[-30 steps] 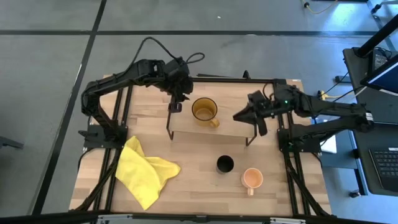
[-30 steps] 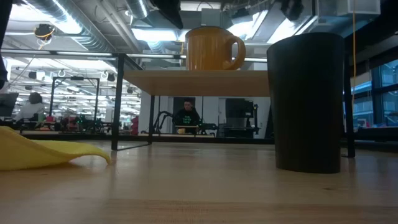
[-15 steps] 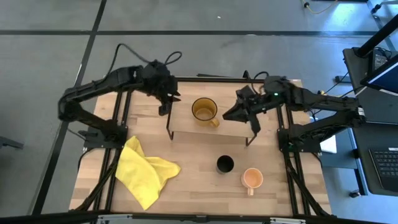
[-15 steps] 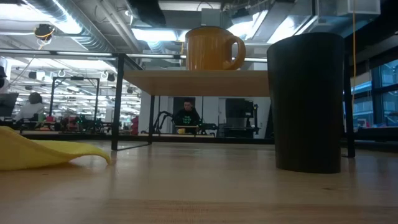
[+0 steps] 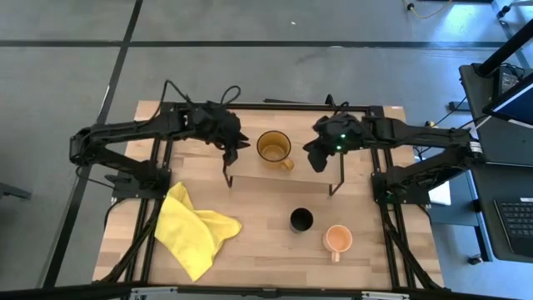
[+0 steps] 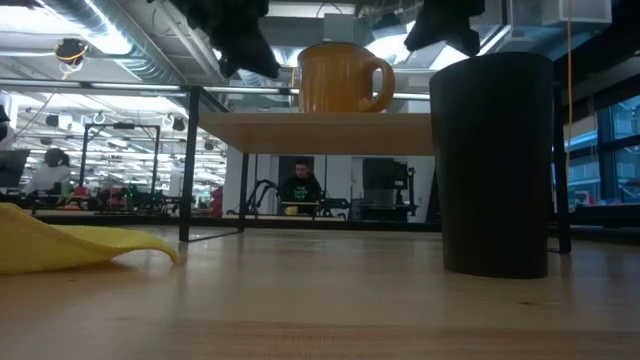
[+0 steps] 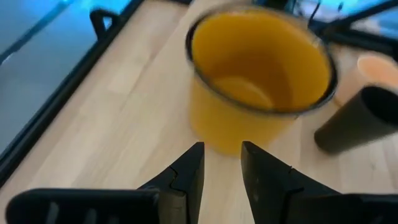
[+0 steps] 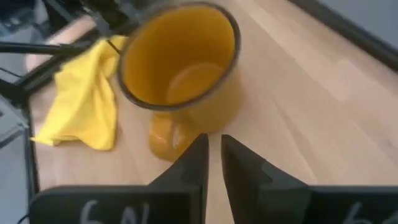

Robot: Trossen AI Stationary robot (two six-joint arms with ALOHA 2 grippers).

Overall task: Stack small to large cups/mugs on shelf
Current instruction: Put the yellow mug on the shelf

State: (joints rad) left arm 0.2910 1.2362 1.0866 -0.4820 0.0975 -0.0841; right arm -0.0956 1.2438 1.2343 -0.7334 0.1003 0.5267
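Observation:
The amber mug (image 5: 274, 148) stands upright on the light-wood shelf (image 5: 250, 168), its handle toward the table's near right; it also shows in the low view (image 6: 340, 78). The black cup (image 5: 301, 220) and the peach-orange mug (image 5: 337, 239) stand on the tabletop, nearer than the shelf. My left gripper (image 5: 236, 143) hovers just left of the amber mug, its fingers a narrow gap apart (image 7: 222, 149), empty. My right gripper (image 5: 316, 158) hovers just right of the mug, shut (image 8: 214, 140), empty.
A crumpled yellow cloth (image 5: 196, 229) lies on the tabletop at the near left. The shelf's thin dark legs (image 6: 187, 165) stand on the table. In the low view a person sits in the room beyond the table (image 6: 300, 190).
My right gripper has moved toward the table's left, over the shelf's right end toward the amber mug. My left arm has swung its elbow outward, with its gripper staying near the shelf's left end. Both grippers have come lower. The mugs and cup have kept still.

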